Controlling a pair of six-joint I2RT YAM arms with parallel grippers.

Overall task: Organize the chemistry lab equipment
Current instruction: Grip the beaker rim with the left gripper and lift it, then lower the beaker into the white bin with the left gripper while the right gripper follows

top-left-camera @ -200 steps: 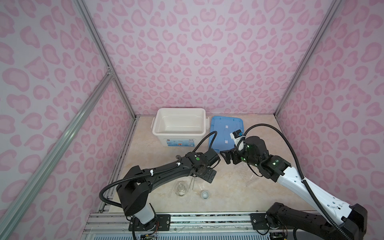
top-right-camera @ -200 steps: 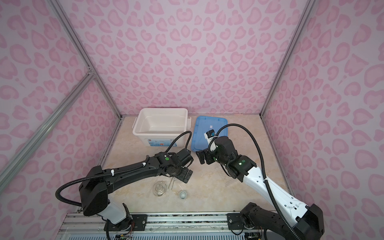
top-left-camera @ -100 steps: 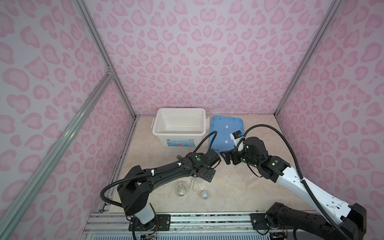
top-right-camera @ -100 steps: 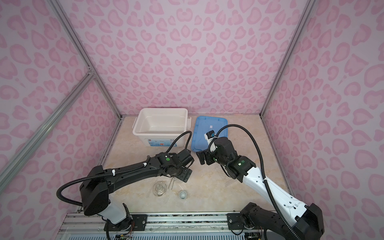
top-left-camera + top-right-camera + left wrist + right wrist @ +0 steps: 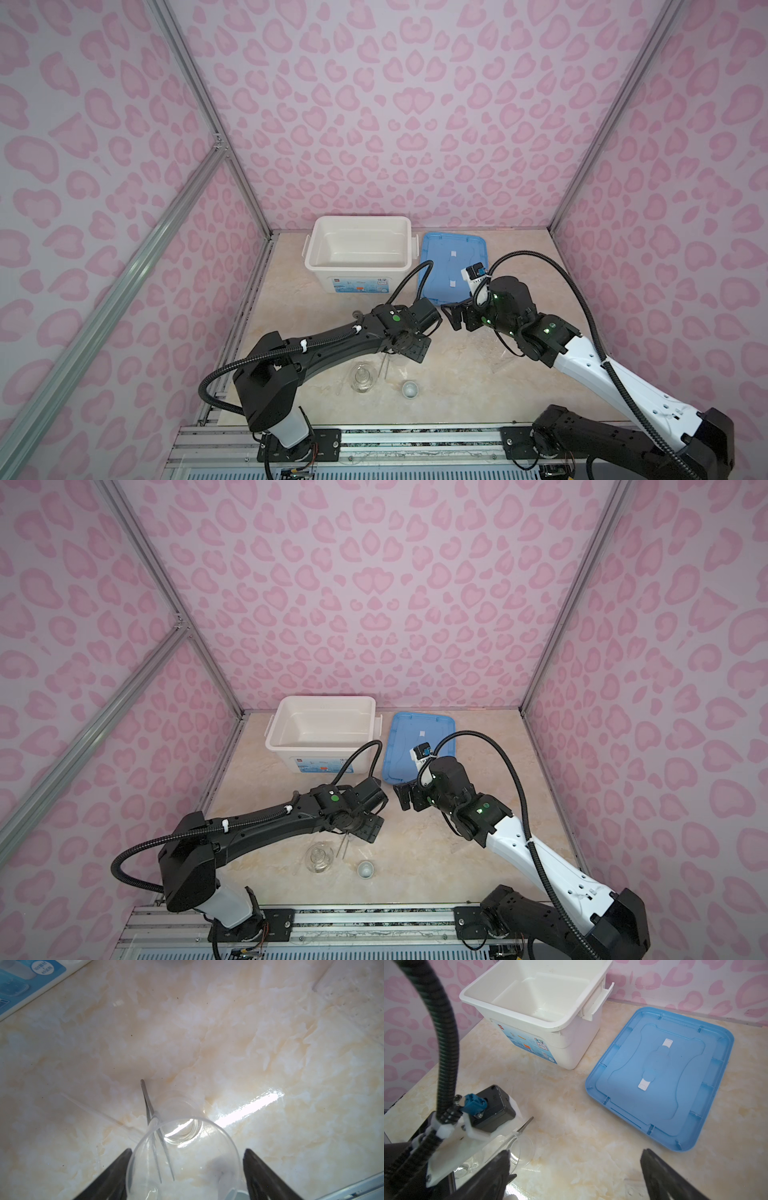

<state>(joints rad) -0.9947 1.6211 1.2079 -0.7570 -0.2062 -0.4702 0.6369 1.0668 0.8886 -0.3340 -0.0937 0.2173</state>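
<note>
A clear glass beaker point(image 5: 185, 1159) sits mouth-up between my left gripper point(image 5: 187, 1153) fingers, which are still open and do not grip it. Metal tweezers point(image 5: 148, 1103) lie on the table against the beaker and show partly through the glass. A thin glass rod point(image 5: 93, 1108) lies beside them. In both top views the left gripper point(image 5: 409, 351) points down near the glass flask point(image 5: 363, 377) and the small white cup point(image 5: 409, 390). My right gripper point(image 5: 576, 1152) hangs open over bare table point(image 5: 453, 322). The clear tube rack point(image 5: 496, 353) lies under the right arm.
The large white bin point(image 5: 357, 269) stands at the back with nothing inside. The flat blue lid point(image 5: 451, 262) lies beside it on the right. Pink walls close the table on three sides, and a metal rail point(image 5: 374, 440) runs along the front.
My left gripper's jaws have narrowed a little. The right arm has shifted only slightly, and its jaws stay wide.
</note>
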